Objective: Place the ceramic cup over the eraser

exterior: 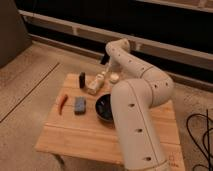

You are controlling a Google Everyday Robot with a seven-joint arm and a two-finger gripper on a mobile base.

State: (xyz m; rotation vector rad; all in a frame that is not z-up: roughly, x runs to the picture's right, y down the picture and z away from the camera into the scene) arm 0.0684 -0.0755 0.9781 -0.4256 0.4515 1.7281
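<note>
Wooden tabletop (100,135) carries the ceramic cup (114,77); the eraser (82,80) stands at its nine o'clock, the end effector (104,60) at eleven o'clock, grip state impossible to tell.

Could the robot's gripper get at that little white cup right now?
Probably yes: the gripper hangs close above the ceramic cup, with nothing visible between them; the beige bottle-like thing lies off to the cup's side.

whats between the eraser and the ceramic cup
In the camera view, a beige bottle-like thing lies between the eraser and the ceramic cup; the gripper hangs just behind the cup.
</note>
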